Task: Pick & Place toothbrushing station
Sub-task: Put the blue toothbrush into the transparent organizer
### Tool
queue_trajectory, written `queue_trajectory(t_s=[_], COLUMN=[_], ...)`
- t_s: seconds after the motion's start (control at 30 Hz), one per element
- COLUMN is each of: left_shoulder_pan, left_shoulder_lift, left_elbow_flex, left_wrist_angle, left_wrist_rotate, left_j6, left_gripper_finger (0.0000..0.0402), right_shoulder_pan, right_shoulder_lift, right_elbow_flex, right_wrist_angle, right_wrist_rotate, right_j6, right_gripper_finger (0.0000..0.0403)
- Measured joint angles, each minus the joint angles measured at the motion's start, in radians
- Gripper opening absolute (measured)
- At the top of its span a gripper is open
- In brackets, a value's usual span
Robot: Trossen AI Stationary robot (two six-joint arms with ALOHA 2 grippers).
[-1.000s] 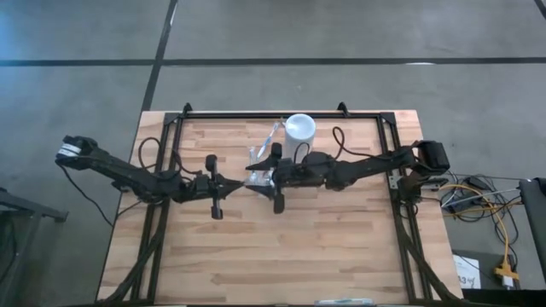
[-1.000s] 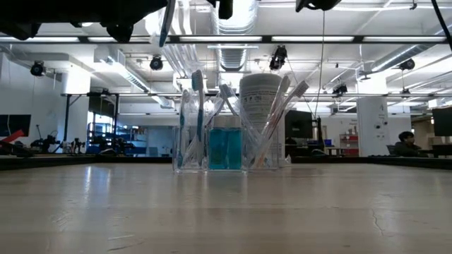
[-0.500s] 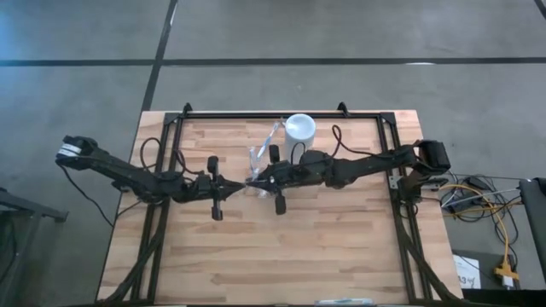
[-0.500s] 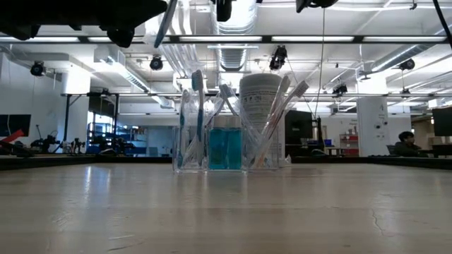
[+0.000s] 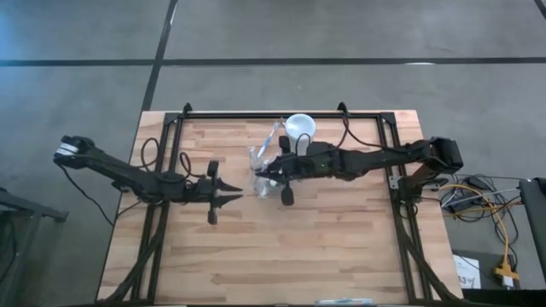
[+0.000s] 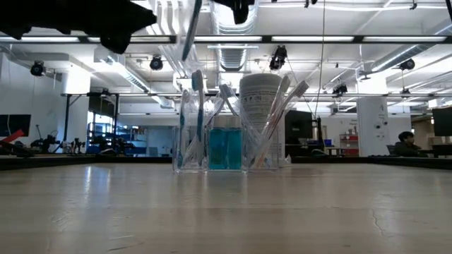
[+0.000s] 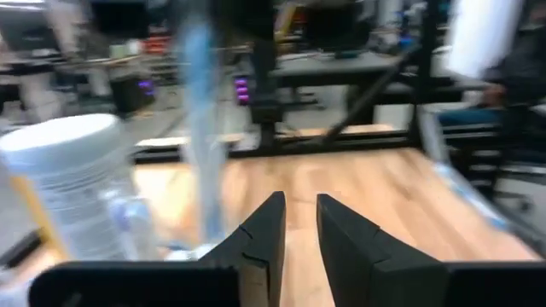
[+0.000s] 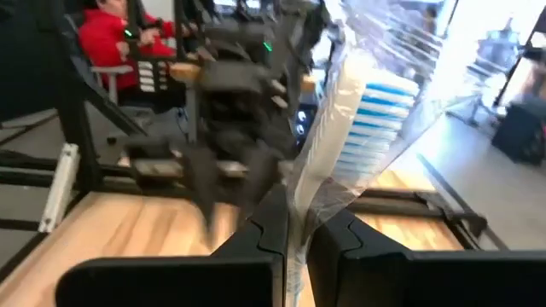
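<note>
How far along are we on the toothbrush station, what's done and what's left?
Done: several toothbrushes and a bottle of teal liquid already stand in the clear holder, beside the white cup. In hand: the right gripper is shut on a wrapped toothbrush above the holder; the left gripper, slightly open and empty, sits beside it. Left: lowering that brush into the station.

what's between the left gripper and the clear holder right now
In the high view, only bare wooden table lies between the left gripper and the clear holder. The right gripper, holding a wrapped toothbrush, sits just beyond.

wooden table (image 5: 324, 247), clear holder (image 6: 212, 148), white cup (image 5: 299, 128)
</note>
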Motion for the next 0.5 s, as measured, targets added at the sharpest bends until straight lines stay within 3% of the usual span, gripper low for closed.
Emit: queue_trajectory(t_s=[0.13, 0.5], left_shoulder_pan=[-0.023, -0.057], left_shoulder_lift=[-0.080, -0.267], left_elbow_flex=[0.000, 0.003], left_wrist_angle=[-0.059, -0.114], left_wrist_rotate=[0.081, 0.094], left_j6=[-0.003, 0.019], left_gripper_finger=[0.0072, 0.0071], right_shoulder_pan=[-0.039, -0.106], right_shoulder_lift=[0.034, 0.147], right_elbow_flex=[-0.003, -0.004], right_wrist_angle=[-0.028, -0.025], right_wrist_rotate=[0.002, 0.007], right_j6=[0.052, 0.122], right_gripper_finger=[0.0011, 0.0012])
